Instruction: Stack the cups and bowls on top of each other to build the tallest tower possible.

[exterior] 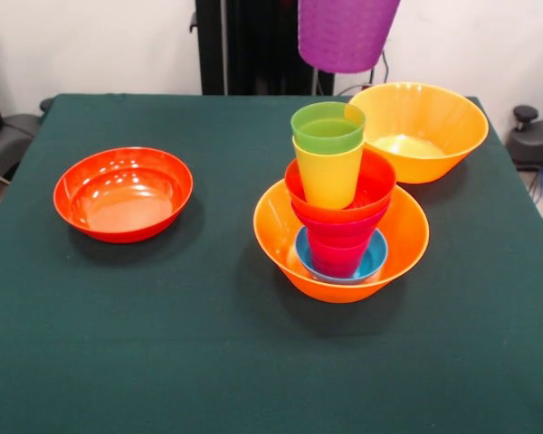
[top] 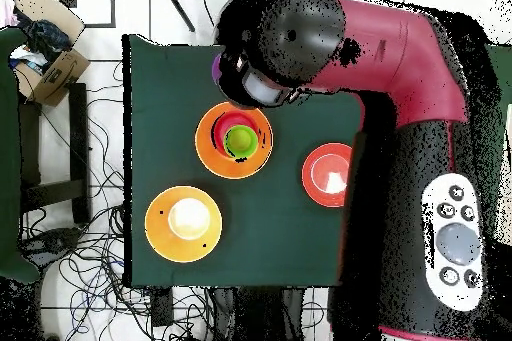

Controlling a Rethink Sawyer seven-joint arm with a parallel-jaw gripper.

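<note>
The purple cup (exterior: 347, 33) is hanging at the top edge of the front view, above and just in front of the tower (exterior: 340, 217). The end effector is not showing in the front view and is mostly hidden under the arm's head (top: 275, 42) in the overhead view, but it is clamped on the cup; the cup off the table is being carried.

The tower is sitting in a large orange bowl (exterior: 281, 237): blue bowl (exterior: 373, 260), crimson cup (exterior: 337, 256), magenta bowl (exterior: 342, 226), red-orange small bowl (exterior: 378, 185), yellow cup (exterior: 328, 174), green cup (exterior: 328, 127) on top.

Risks: the stack is looking narrow-based and top-heavy, so an off-centre drop of the purple cup could be tipping the green and yellow cups sideways. A cup coming down tilted could be catching the green rim and jamming. The second large orange bowl (exterior: 434, 136) is standing just beside the tower, so a toppling cup could be rolling into it or off the table.

Room: the wide red-orange bowl (exterior: 122, 193) is lying well apart on the other side, with bare table (exterior: 163, 344) between and in front. The second orange bowl is sitting near the table's corner edge, little margin there. Straight above the tower is open.
</note>
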